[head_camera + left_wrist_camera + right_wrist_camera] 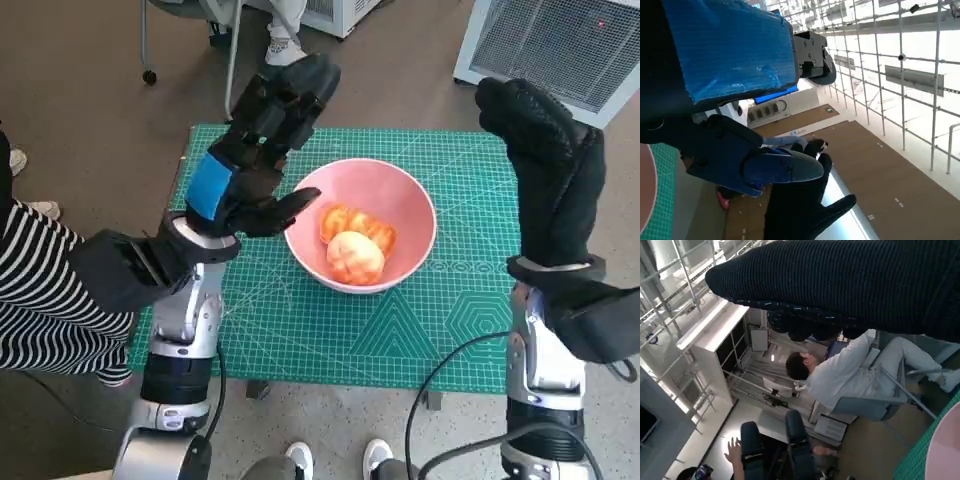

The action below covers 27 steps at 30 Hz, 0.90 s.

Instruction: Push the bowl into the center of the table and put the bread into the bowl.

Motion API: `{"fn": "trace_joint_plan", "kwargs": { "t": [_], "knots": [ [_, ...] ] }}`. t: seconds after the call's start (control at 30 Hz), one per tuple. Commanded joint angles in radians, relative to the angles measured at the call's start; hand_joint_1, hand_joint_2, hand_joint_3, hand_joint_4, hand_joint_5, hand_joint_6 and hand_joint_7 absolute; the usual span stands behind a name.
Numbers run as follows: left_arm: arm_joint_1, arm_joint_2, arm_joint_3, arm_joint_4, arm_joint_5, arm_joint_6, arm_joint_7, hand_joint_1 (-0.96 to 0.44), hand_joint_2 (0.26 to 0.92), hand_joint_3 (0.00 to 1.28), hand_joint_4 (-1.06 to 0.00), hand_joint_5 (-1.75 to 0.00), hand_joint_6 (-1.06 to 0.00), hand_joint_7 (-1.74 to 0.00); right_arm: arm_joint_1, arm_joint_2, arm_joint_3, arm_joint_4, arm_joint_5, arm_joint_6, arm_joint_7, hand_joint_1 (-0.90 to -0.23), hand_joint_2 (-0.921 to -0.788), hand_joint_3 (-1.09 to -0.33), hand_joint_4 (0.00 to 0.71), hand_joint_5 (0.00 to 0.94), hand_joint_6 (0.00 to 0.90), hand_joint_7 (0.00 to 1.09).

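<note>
A green grid mat covers the tabletop (300,330), brown floor (80,80) all round. Mid-table sits the pink bowl (410,205), the bread (355,255) inside. Left robot hand (262,150) and right robot hand (545,170) hover raised, only the left one's fingers apart, holding nothing.

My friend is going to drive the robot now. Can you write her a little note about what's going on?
Left hand: raised beside the bowl, fingers apart, holding nothing.
Right hand: raised over the table's right side, holding nothing.
Pink bowl: near the middle of the green mat.
Bread: already lying in the bowl.
Done: it looks like both steps.
Left: probably just lowering the hands away.
</note>
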Motion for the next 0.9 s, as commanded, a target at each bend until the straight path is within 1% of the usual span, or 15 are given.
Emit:
{"fn": "trace_joint_plan", "kwargs": {
  "t": [0.03, 0.57, 0.9],
  "knots": [
    [0.012, -0.002, -0.004, -0.019, 0.006, 0.005, 0.005, -0.66, 0.921, 0.34, -0.08, -0.06, 0.00, -0.54, 0.033, -0.003, -0.004, -0.002, 0.007, 0.015, 0.009, -0.822, -0.921, -0.748, 0.219, 0.002, 0.113, 0.54],
    [0.018, -0.012, -0.006, -0.016, 0.001, -0.002, 0.017, -0.65, 0.921, 0.34, -0.08, -0.07, 0.00, -0.55, 0.037, -0.011, -0.007, 0.005, -0.001, 0.005, 0.013, -0.832, -0.921, -0.744, 0.226, 0.004, 0.121, 0.53],
    [0.031, -0.020, -0.007, -0.036, -0.008, 0.011, 0.023, -0.65, 0.921, 0.34, -0.08, -0.07, 0.00, -0.55, 0.039, -0.012, -0.004, 0.006, -0.004, 0.000, 0.013, -0.834, -0.921, -0.744, 0.226, 0.004, 0.108, 0.52]
  ]
}}
